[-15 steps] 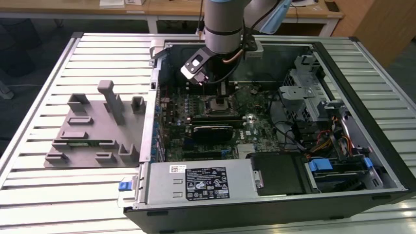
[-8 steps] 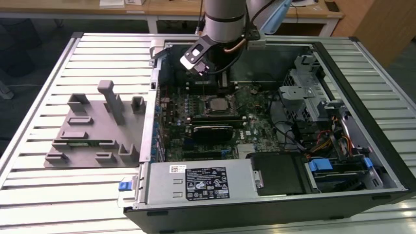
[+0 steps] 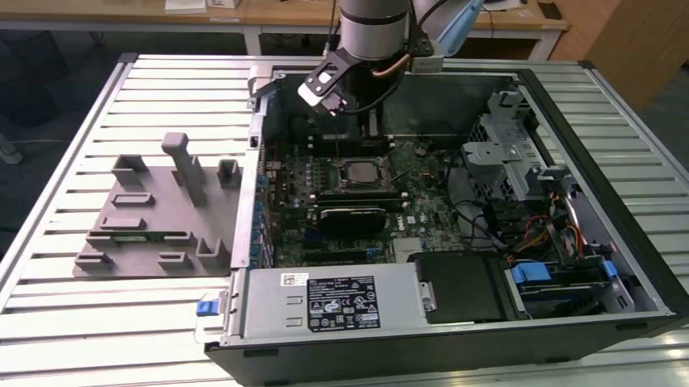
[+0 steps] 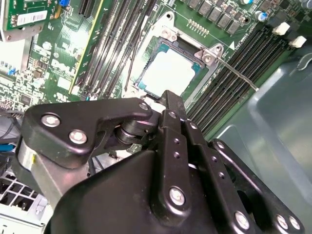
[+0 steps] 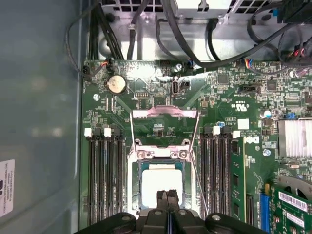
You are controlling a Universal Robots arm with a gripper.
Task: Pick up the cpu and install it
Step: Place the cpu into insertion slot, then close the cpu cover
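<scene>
**Cpu in its socket, end effector closed above it**

An open computer case [image 3: 453,347] lies on a slatted metal table [image 3: 64,322]. A grey tray [image 3: 151,218] rests on the table just beside the case, on the exterior view's left.

The cpu [image 5: 161,183] sits flat in the socket [image 4: 178,46] on the green motherboard [image 5: 146,97], silvery top facing up. In the exterior view it shows near the middle of the board [image 3: 357,174]. The metal hold-down frame [image 5: 165,113] is swung open, away from the cpu. A thin lever [image 4: 239,75] stands free along one side of the socket. Rows of memory slots [image 5: 105,170] run on both sides of the socket.

The arm [image 3: 373,28] hangs over the far part of the case in the exterior view. In the first wrist view the end effector [image 5: 168,197] has its two black fingers drawn together, with only a hairline between them and nothing held. Its tips line up with the near edge of the cpu in both wrist views. Whether they touch the plate cannot be told.
</scene>
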